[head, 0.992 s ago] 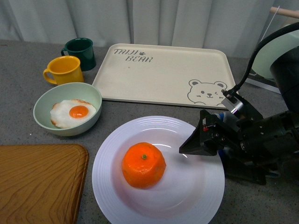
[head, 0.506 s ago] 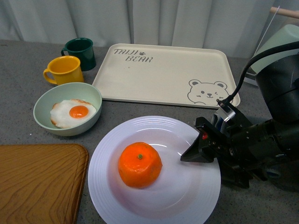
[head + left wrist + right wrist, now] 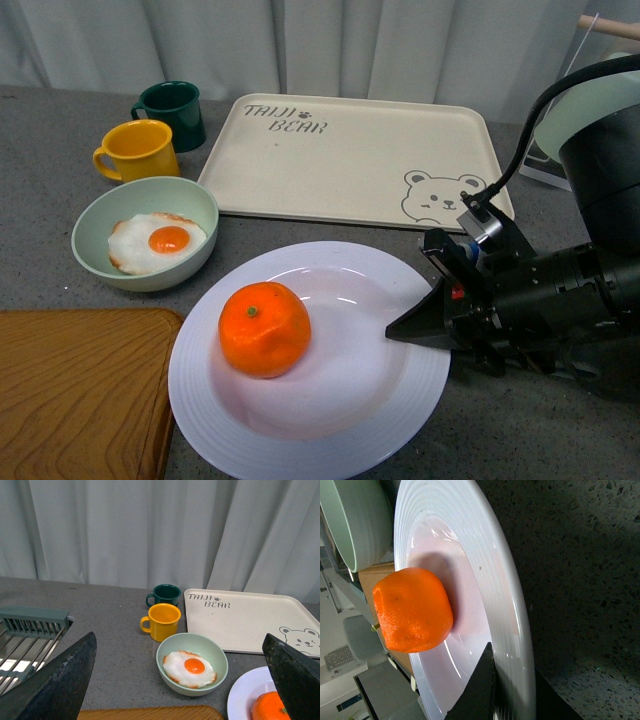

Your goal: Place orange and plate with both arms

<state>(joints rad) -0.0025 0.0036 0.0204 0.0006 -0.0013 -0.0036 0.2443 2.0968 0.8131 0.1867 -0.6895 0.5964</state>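
The orange (image 3: 264, 328) sits in the well of the plate (image 3: 340, 405), left of its middle, stem dot up; the plate is on the grey counter (image 3: 50, 200) in front of the cream bear tray (image 3: 350, 160), its left rim at the edge of a wooden board (image 3: 80, 390); whether it rests flat I cannot tell; the right tool (image 3: 412, 327) is clamped on the plate's right rim, one finger over the top, the other beneath; the left tool (image 3: 178, 636), seen only from its own wrist, gapes wide and holds nothing; a pale green bowl (image 3: 100, 205) with a fried egg (image 3: 155, 242) stands left of the plate; behind it are a yellow mug (image 3: 135, 150) and a dark green mug (image 3: 172, 112).
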